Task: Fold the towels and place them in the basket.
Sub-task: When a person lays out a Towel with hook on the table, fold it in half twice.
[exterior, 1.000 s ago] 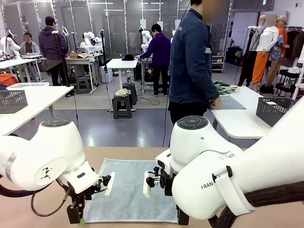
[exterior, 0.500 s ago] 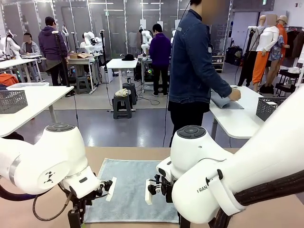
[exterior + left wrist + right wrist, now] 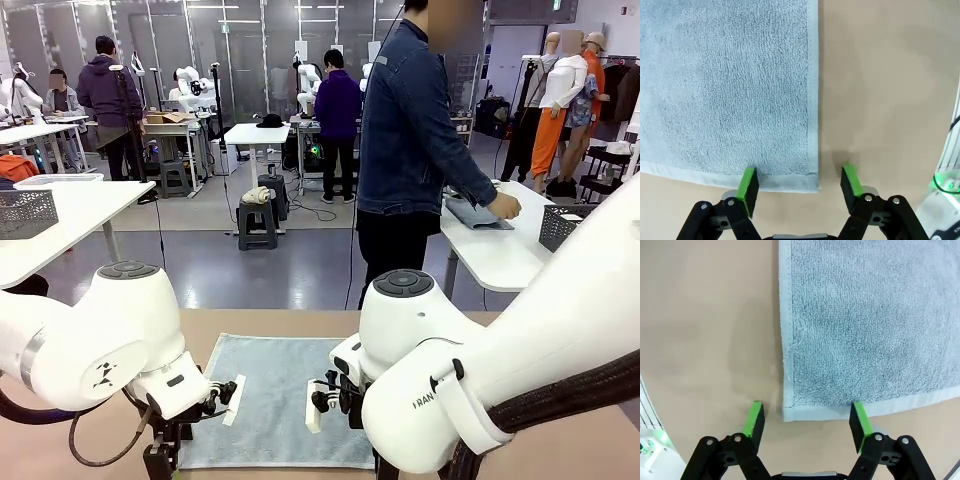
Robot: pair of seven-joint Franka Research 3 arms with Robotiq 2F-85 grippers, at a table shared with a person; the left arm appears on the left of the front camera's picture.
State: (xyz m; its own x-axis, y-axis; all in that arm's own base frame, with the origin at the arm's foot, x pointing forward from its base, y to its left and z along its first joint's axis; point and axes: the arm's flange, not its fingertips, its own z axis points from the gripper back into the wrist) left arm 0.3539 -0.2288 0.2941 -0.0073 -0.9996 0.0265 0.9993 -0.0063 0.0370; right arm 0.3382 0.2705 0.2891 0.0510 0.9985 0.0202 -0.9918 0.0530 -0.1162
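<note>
Towel folding at a shared tan table point(image 3: 250, 322), front view and both wrist views. A pale blue-grey rectangular terry towel point(image 3: 275, 395) is lying flat and unfolded at 6 o'clock in the front view, between the two white arms.

In the left wrist view, the left gripper point(image 3: 799, 175) is standing with its jaws spread wide, grasping nothing. One green pad point(image 3: 747, 184) is sitting over the towel's hemmed edge at 7 o'clock. The other pad is sitting over bare table at 5 o'clock, so the jaws are straddling the towel corner, while the cloth is spreading away toward 11 o'clock.

In the right wrist view, the right gripper point(image 3: 806, 410) is likewise spread and empty. It is straddling another towel corner at 6 o'clock (this hem is slightly frayed), with the cloth running toward 1 o'clock.

Whether either set of pads is touching the cloth cannot be told.

At 1 o'clock in the front view, a person in a dark denim jacket point(image 3: 410, 150) is standing turned toward a white side table. One hand point(image 3: 505, 207) is resting on a folded grey cloth point(image 3: 475, 213) there. A dark grey latticed plastic basket point(image 3: 575, 230) is sitting on that side table at 3 o'clock.
</note>
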